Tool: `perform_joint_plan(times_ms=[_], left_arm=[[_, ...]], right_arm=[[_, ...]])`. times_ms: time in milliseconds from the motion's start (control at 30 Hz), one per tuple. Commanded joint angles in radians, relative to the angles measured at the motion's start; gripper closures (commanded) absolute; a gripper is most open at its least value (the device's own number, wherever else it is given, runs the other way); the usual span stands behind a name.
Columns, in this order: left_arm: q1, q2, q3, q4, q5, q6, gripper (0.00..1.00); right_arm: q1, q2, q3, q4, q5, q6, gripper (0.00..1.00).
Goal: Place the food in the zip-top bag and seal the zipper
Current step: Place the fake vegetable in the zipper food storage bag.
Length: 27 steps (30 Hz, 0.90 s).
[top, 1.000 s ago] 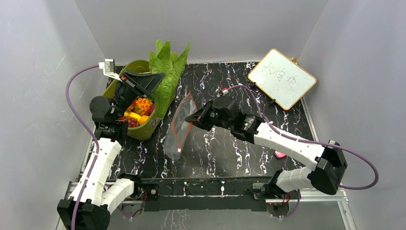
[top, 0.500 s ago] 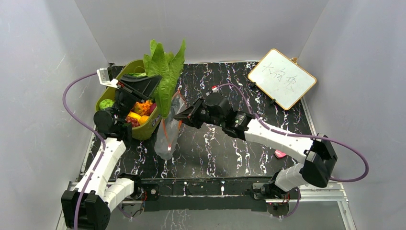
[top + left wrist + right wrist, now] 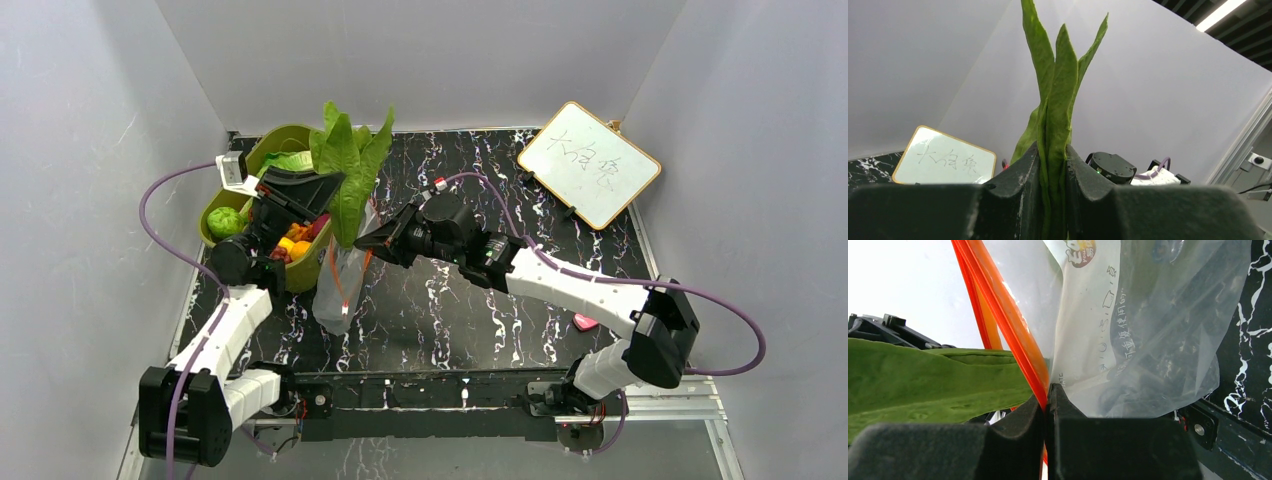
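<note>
Green runs up the middle of the left wrist view: the long green leaf (image 3: 1053, 125) stands straight up between the left jaws, which are clenched tight on its lower part. This view shows that grip up close. Behind the leaf you can see the white board (image 3: 943, 157).

The right wrist view shows what the top view cannot. The right jaws are pinched shut on the edge of the zip-top bag (image 3: 1148, 340), right by the zipper (image 3: 998, 315). The leaf lies just beside that orange strip, on its left. I cannot tell if any of the leaf is inside the bag.

From the top view you see the whole scene. The bag (image 3: 338, 285) hangs between the olive-green tub (image 3: 300, 275) and the right arm (image 3: 560, 280), above the black marble desk (image 3: 450, 310). The leaf (image 3: 350, 175) sticks up over the bag's mouth. A pale green cabbage (image 3: 227, 220) and small yellow and orange pieces (image 3: 292, 238) sit in the tub.

The bag is clear and crinkly, with printed words on it. The zipper is a thin bright orange line.
</note>
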Motion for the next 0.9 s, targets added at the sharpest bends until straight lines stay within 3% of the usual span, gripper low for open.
perform_joint_plan(times_ms=[0, 200, 467, 733, 867], left_arm=[[-0.004, -0.052, 0.01, 0.031, 0.061, 0.08, 0.87], [-0.004, -0.121, -0.053, -0.029, 0.047, 0.134, 0.87], [-0.005, -0.127, -0.098, -0.009, 0.035, 0.04, 0.87], [-0.01, -0.2, -0.124, -0.139, 0.011, -0.026, 0.85], [-0.01, -0.253, -0.096, -0.301, 0.022, 0.008, 0.77]], right_arm=[[0.005, -0.059, 0.024, 0.094, 0.072, -0.04, 1.0], [0.005, -0.099, 0.023, 0.139, 0.134, -0.107, 1.0], [0.005, -0.102, 0.021, 0.208, 0.125, -0.156, 1.0], [0.005, -0.112, -0.008, 0.255, 0.176, -0.208, 1.0], [0.004, -0.108, -0.011, 0.281, 0.18, -0.233, 1.0]])
